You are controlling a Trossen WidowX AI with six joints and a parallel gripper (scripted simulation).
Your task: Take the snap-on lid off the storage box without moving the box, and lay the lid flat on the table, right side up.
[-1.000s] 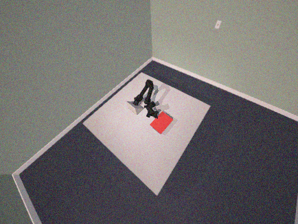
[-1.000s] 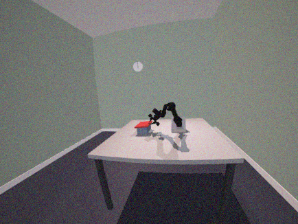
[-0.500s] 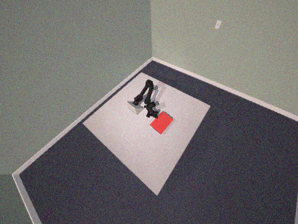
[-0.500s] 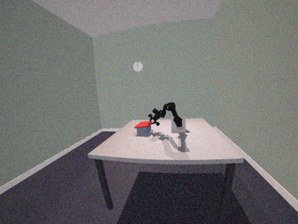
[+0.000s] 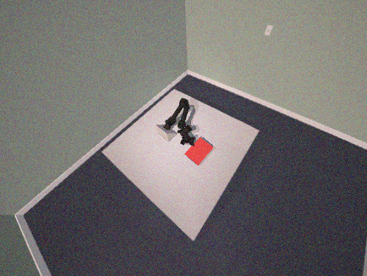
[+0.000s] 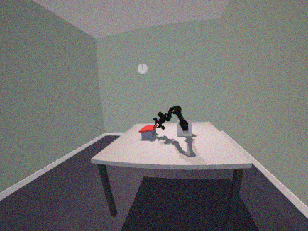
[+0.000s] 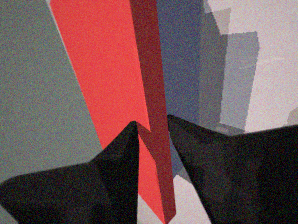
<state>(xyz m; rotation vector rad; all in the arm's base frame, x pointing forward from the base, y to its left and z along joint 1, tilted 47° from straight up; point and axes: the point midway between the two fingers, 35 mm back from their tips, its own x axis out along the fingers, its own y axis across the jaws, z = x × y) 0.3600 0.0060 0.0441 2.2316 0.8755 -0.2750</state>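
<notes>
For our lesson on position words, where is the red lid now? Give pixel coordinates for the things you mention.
In the exterior view, the red lid (image 5: 199, 151) (image 6: 147, 128) (image 7: 100, 60) is left of centre, above the blue box (image 6: 148, 134) (image 7: 180, 65), its edge in the gripper (image 5: 191, 144) (image 6: 155, 127) (image 7: 151, 122).

1. Your lid (image 5: 199, 151) (image 6: 147, 128) (image 7: 102, 60) is plain bright red, its side edge darker red in the wrist view.
2. The storage box (image 6: 148, 134) (image 7: 181, 60) under it shows you slate blue.
3. Your arm (image 5: 183, 111) (image 6: 175, 110) and the gripper's 2 fingers are black.
4. You have a pale pinkish-white tabletop (image 5: 161, 169) (image 6: 170, 156) on dark legs (image 6: 108, 189).
5. The walls (image 5: 93, 51) (image 6: 160, 46) around you are grey-green, the skirting (image 5: 101, 138) (image 6: 42, 171) whitish.
</notes>
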